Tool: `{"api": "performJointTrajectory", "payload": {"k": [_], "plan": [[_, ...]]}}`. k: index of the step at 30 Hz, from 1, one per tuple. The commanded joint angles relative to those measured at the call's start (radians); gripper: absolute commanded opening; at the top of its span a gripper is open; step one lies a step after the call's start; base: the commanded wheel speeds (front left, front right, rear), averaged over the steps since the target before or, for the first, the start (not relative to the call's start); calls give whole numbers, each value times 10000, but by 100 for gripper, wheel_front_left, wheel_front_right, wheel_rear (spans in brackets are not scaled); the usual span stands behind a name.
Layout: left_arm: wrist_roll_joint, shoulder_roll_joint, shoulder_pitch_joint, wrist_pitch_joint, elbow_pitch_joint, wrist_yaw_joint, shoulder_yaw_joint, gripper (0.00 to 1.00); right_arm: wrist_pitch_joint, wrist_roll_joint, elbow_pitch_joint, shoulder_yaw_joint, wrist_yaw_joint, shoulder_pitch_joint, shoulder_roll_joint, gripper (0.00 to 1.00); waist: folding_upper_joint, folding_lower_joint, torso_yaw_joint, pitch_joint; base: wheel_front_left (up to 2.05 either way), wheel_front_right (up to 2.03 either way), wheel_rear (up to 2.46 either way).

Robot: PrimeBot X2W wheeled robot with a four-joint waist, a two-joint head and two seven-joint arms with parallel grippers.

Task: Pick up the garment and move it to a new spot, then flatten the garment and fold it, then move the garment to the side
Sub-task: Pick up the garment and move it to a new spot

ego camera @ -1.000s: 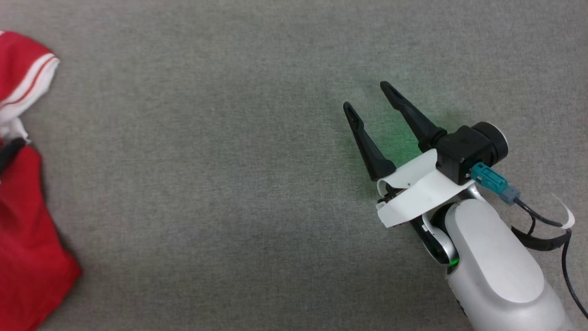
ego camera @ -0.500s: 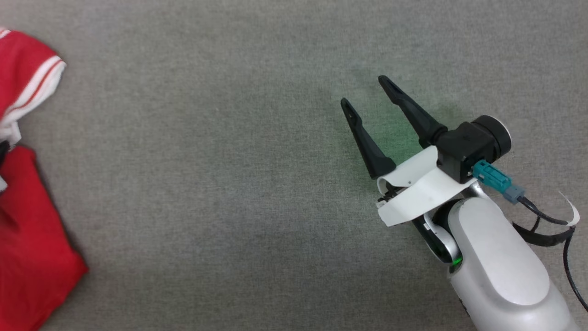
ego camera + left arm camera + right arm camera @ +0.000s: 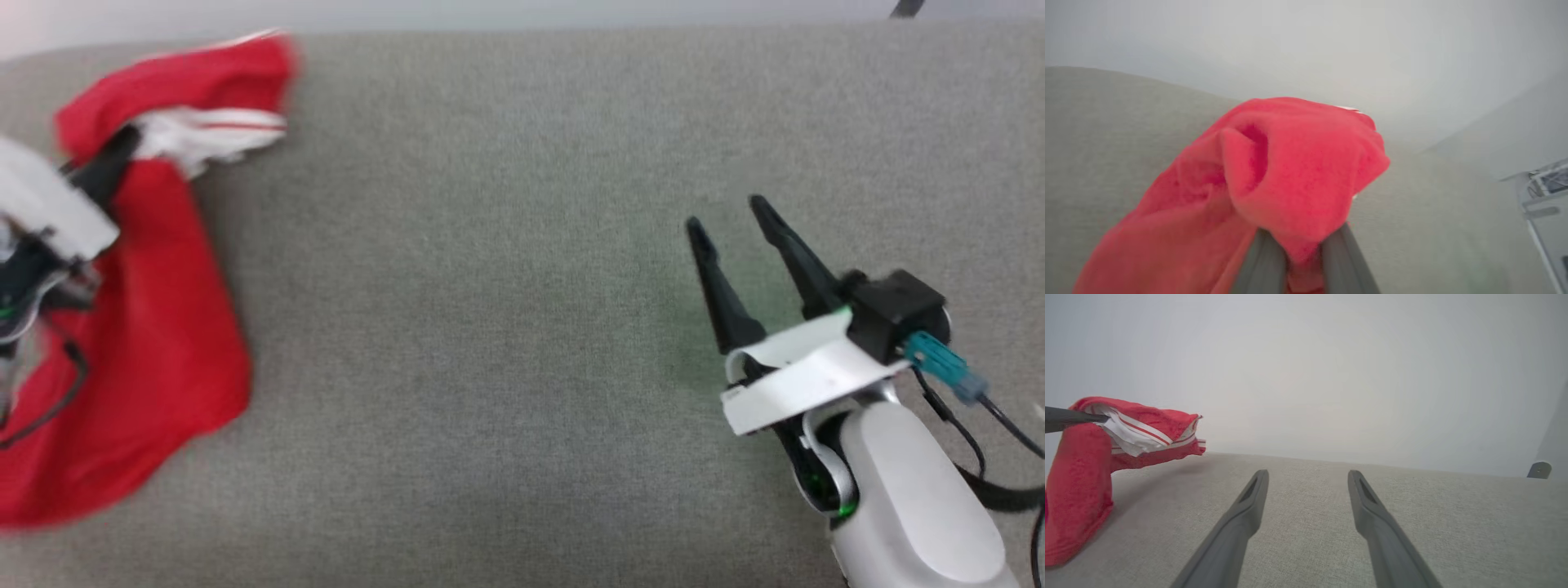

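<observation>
Garment (image 3: pixel 163 327) is now pinched in nearly-shut L gripper (image 3: pixel 1300 245), open a sec ago; R gripper (image 3: pixel 726 211) gapes empty; pick-up underway.

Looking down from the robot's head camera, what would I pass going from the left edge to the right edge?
The garment, bunched up and red → a bare stretch of grey fabric surface → the right gripper, its two dark fingers spread apart.
</observation>
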Motion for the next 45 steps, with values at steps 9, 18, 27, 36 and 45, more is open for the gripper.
{"api": "performJointTrajectory", "payload": {"k": [9, 18, 27, 36, 45], "plan": [[-2048, -671, -331, 1880, -3679, 207, -105, 0, -172, 177, -415, -1367, 6, 843, 312, 100, -1, -1, -814, -375, 0, 0, 0], [-3547, -1552, -380, 3498, -6362, 1919, -481, 0, -180, 378, -1304, -2504, 6, 1157, 541, 100, -1, -1, -2235, 273, 0, 0, 0], [-3400, -1229, -90, 3631, -4456, 2417, -630, 0, -183, 1119, -1709, -2622, 6, 1288, 581, 100, -1, -1, -3392, 972, 0, 0, 0], [-1923, -976, -632, 3222, -1236, 1778, -1317, 0, -183, 1553, -1937, -2584, 6, 1342, 581, 100, -1, -1, -3788, 1432, 0, 0, 0], [-532, -1222, -794, 4302, 216, 1054, -2910, 0, -183, 1675, -2056, -2422, 6, 1048, 582, 100, -1, -1, -3822, 1828, 0, 0, 0]]}}
